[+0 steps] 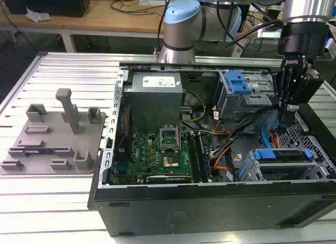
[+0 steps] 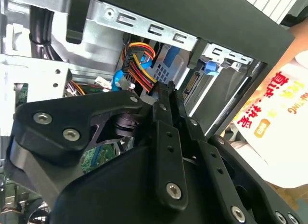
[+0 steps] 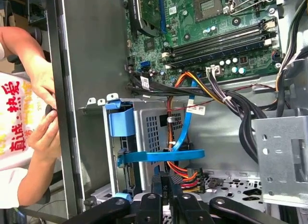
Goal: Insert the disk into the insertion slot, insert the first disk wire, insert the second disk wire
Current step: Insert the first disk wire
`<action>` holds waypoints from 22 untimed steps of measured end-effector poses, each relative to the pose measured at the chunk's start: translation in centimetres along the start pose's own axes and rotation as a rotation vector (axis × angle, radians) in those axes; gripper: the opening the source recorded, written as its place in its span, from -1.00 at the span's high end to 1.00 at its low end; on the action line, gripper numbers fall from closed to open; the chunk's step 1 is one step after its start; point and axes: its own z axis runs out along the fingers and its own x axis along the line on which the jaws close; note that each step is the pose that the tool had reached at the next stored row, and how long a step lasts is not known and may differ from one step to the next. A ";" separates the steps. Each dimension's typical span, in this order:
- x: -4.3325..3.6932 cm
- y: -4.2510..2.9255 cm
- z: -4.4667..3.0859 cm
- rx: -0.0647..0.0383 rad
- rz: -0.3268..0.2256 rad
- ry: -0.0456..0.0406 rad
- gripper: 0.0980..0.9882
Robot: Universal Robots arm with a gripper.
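The disk (image 1: 283, 156) lies in the insertion slot (image 1: 315, 170) at the case's front corner, on the exterior view's right, with its blue carrier (image 1: 264, 155) showing. In the first wrist view the slot's perforated wall (image 3: 153, 130) and the carrier's blue tab (image 3: 120, 120) are seen. The first disk wire (image 1: 265, 129) loops above the disk, and its flat blue band (image 3: 161, 155) crosses the bay. My gripper (image 1: 282, 123) hangs just above that loop, fingers closed on something, tips (image 3: 163, 181) beside a dark plug of coloured wires (image 3: 191, 181). I can't make out what is between the fingers (image 2: 166, 96).
The open computer case (image 1: 157, 212) holds a motherboard (image 1: 157, 155), a grey power supply (image 1: 155, 97) and a taller cage with a blue latch (image 1: 239, 84). A yellow, red and black bundle (image 2: 142, 53) runs near the fingers. A person's hands (image 3: 41, 108) are outside the case wall. A grey fixture plate (image 1: 52, 139) lies on the exterior view's left.
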 end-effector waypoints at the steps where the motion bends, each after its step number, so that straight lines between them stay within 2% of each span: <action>1: 0.31 -0.04 0.02 -0.001 0.000 -0.0062 0.78; 4: 0.97 -0.12 0.40 -0.003 -0.001 -0.0262 0.78; 6: 1.79 -0.21 0.91 -0.006 -0.002 -0.0584 0.78; 7: 2.20 -0.27 1.16 -0.008 -0.002 -0.0789 0.78; 8: 2.50 -0.30 1.35 -0.010 -0.003 -0.0943 0.78; 11: 3.28 -0.40 1.81 -0.014 -0.004 -0.1266 0.78; 13: 3.65 -0.44 1.88 -0.016 -0.004 -0.1338 0.78; 18: 4.50 -0.51 1.38 -0.016 -0.006 -0.1379 0.78; 19: 4.70 -0.53 1.22 -0.016 -0.006 -0.1431 0.78; 20: 4.95 -0.55 1.01 -0.017 -0.007 -0.1574 0.78; 22: 5.36 -0.59 0.80 -0.020 -0.009 -0.1915 0.78</action>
